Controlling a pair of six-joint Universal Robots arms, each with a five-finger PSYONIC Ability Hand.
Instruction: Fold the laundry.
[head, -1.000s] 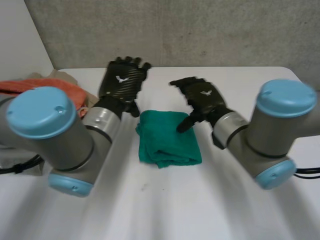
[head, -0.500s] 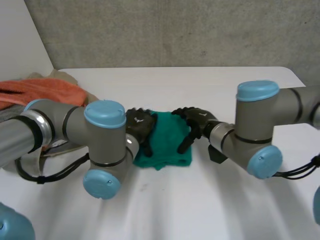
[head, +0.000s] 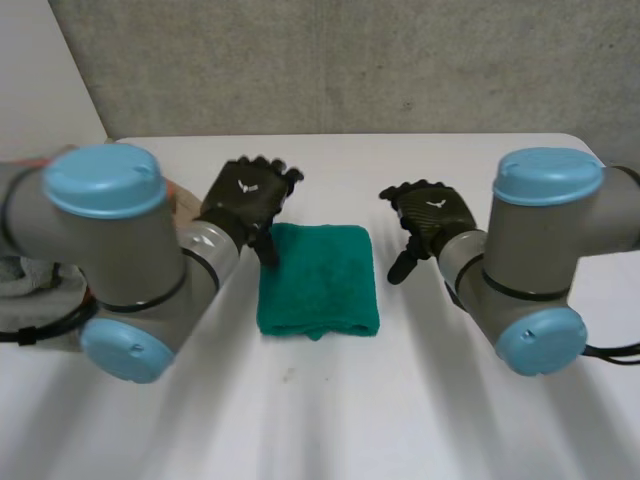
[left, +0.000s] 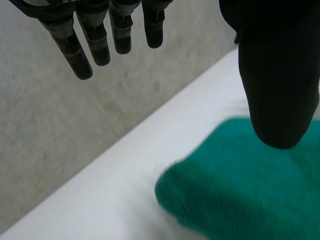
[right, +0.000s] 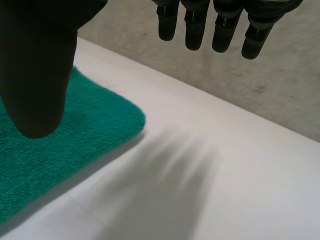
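Head view: folded green towel (head: 318, 280) lies flat mid white table (head: 330, 400), between the hands. Left hand (head: 247, 195) sits at its far left corner, right hand (head: 430, 212) near its right edge. Both have fingers straight and spread, holding nothing.

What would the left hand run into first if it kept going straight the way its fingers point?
Probably the grey wall. The left hand points past the green towel, over bare table, with nothing in between as far as shown; depth is unclear.
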